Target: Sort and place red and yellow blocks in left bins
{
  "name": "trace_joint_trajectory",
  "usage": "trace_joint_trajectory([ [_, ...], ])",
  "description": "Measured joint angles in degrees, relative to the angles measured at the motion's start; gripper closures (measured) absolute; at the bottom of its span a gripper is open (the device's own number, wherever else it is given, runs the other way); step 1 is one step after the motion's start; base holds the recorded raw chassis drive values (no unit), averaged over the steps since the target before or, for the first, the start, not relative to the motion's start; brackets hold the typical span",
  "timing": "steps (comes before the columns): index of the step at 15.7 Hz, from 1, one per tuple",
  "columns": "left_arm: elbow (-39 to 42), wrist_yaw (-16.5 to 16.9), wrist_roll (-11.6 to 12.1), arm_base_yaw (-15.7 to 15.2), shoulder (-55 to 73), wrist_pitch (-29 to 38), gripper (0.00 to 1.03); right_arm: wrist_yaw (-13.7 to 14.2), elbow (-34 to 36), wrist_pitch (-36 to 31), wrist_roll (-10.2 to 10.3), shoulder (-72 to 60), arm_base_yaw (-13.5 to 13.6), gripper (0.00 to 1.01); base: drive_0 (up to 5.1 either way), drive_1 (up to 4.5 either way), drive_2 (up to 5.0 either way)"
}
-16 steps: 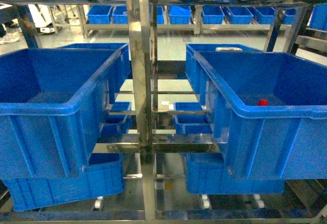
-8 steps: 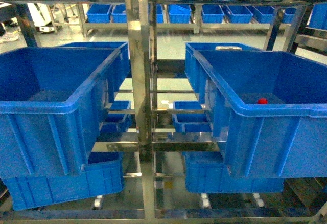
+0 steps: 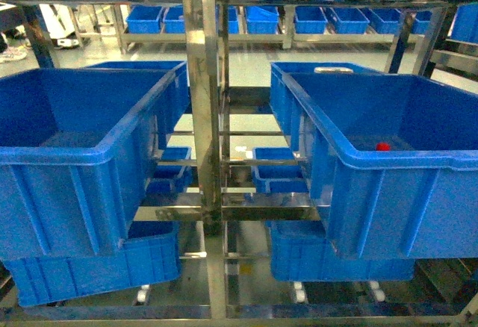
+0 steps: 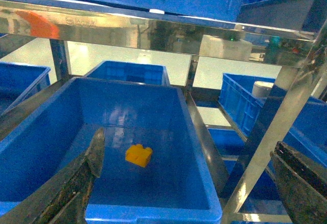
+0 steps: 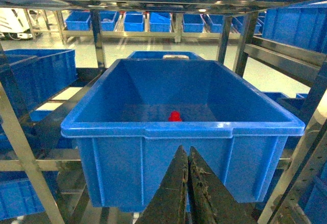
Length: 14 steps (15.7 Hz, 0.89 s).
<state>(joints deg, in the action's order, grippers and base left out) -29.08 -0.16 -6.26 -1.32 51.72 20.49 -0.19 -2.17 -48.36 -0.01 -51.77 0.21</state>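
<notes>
My left claw (image 4: 189, 183) hung wide open, holding nothing, in front of left bin (image 4: 153, 215); yellow block (image 4: 138, 155) lay inside. Right claw (image 5: 188, 183) was pinched tight, empty, outside right bin (image 5: 184, 129). Red block (image 5: 175, 116) sat there, probably wrong side.

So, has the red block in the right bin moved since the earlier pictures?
No. The red block sits slightly higher in the head view, but the right bin rim rose equally, so the camera likely shifted.
</notes>
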Motion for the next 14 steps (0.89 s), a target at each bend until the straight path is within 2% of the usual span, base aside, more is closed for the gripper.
trace_joint_trajectory([
  [3,0.0,0.0,0.0,0.0,0.0,0.0,0.05,0.0,1.2,8.0,0.0,9.8,0.0,0.99,0.0,0.0,0.0],
  [4,0.6,-0.1,1.0,0.6,0.0,2.3,0.1,0.0,1.3,11.1,0.0,13.1,0.0,0.99,0.0,0.0,0.0],
  [5,3.7,0.0,3.5,1.2,-2.3,5.0,0.25,0.0,1.4,13.9,0.0,16.5,0.0,0.99,0.0,0.0,0.0],
  [6,8.1,0.2,4.7,1.5,-4.9,5.5,0.39,0.0,1.4,16.7,0.0,19.4,0.0,0.99,0.0,0.0,0.0],
  [10,17.6,0.1,5.2,1.4,-12.5,7.1,0.97,0.0,1.4,25.7,0.0,29.4,0.0,0.99,0.0,0.0,0.0],
  [11,19.2,0.1,5.3,1.4,-14.2,6.9,1.01,0.0,1.4,27.8,0.0,31.2,0.0,0.99,0.0,0.0,0.0],
  [14,23.0,0.2,5.3,1.4,-20.3,4.7,1.01,0.0,1.4,33.0,0.0,36.5,0.0,0.99,0.0,0.0,0.0],
])
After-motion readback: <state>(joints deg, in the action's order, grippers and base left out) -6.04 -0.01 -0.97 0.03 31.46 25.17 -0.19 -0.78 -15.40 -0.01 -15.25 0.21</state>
